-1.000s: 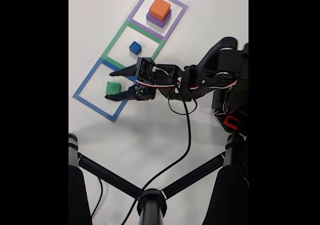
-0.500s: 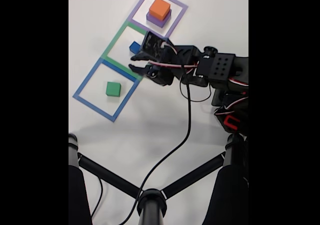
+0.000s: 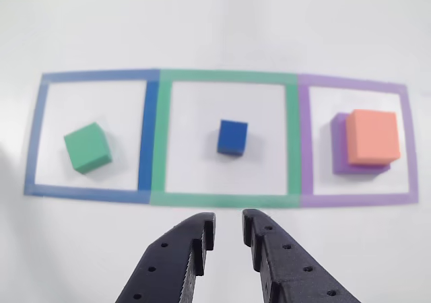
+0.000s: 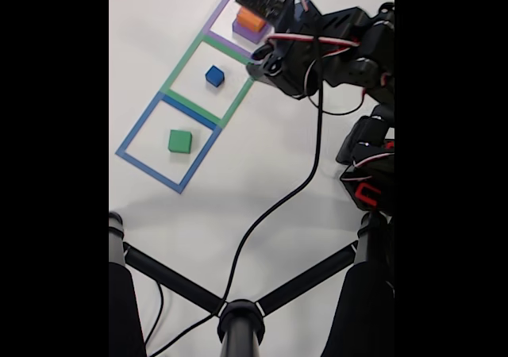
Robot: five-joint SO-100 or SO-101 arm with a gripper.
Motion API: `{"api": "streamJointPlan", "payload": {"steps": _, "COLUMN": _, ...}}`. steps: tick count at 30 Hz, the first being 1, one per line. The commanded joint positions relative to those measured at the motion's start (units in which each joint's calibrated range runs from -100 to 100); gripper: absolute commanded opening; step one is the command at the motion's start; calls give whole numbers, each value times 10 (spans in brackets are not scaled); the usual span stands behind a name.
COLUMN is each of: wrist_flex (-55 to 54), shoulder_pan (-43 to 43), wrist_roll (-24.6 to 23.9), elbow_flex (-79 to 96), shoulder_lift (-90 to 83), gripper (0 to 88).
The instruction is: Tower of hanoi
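Observation:
The tower of hanoi lies in three taped squares. A green block (image 3: pixel 87 148) (image 4: pixel 180 141) sits alone in the blue outline. The small blue cube (image 3: pixel 232 137) (image 4: pixel 214 75) sits in the green outline. In the purple outline a salmon-orange block (image 3: pixel 373 137) (image 4: pixel 251 20) rests on the purple block (image 3: pixel 341 161) (image 4: pixel 241 30). My gripper (image 3: pixel 227 225) (image 4: pixel 258 66) hangs above the table on the near side of the green outline, in line with the blue cube. It is open by a narrow gap and holds nothing. In the fixed view the arm hides part of the stacked pair.
Blue (image 3: pixel 148 138), green (image 3: pixel 293 141) and purple (image 3: pixel 404 141) tape outlines lie flat on the white table. In the fixed view a black stand with spreading legs (image 4: pixel 238 317) fills the bottom, a black cable (image 4: pixel 278 206) trails across the table, and the arm's base (image 4: pixel 369 166) stands at the right.
My gripper left the green block in the blue outline, rose and swung past the green outline toward the purple end. Its jaws narrowed. No block has moved.

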Motion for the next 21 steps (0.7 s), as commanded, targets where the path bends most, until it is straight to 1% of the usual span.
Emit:
{"api": "streamJointPlan", "payload": {"steps": 1, "wrist_flex": 63, "shoulder_pan": 15, "wrist_roll": -26, "elbow_flex": -109, "shoulder_lift": -5, "gripper": 14}}
{"api": "streamJointPlan", "payload": {"steps": 3, "wrist_flex": 77, "shoulder_pan": 21, "wrist_roll": -40, "elbow_flex": -135, "shoulder_lift": -3, "gripper": 19}}
{"api": "streamJointPlan", "payload": {"steps": 7, "wrist_flex": 99, "shoulder_pan": 35, "wrist_roll": -35, "elbow_flex": -141, "shoulder_lift": -10, "gripper": 28}}
{"api": "streamJointPlan", "payload": {"steps": 9, "wrist_flex": 89, "shoulder_pan": 41, "wrist_roll": -31, "elbow_flex": -122, "shoulder_lift": -17, "gripper": 41}}
{"api": "streamJointPlan", "payload": {"steps": 12, "wrist_flex": 59, "shoulder_pan": 53, "wrist_roll": -7, "elbow_flex": -75, "shoulder_lift": -31, "gripper": 86}}
{"api": "streamJointPlan", "payload": {"steps": 15, "wrist_flex": 25, "shoulder_pan": 62, "wrist_roll": 0, "elbow_flex": -34, "shoulder_lift": -36, "gripper": 143}}
{"api": "streamJointPlan", "payload": {"steps": 21, "wrist_flex": -125, "shoulder_pan": 74, "wrist_roll": 0, "elbow_flex": 131, "shoulder_lift": -82, "gripper": 183}}
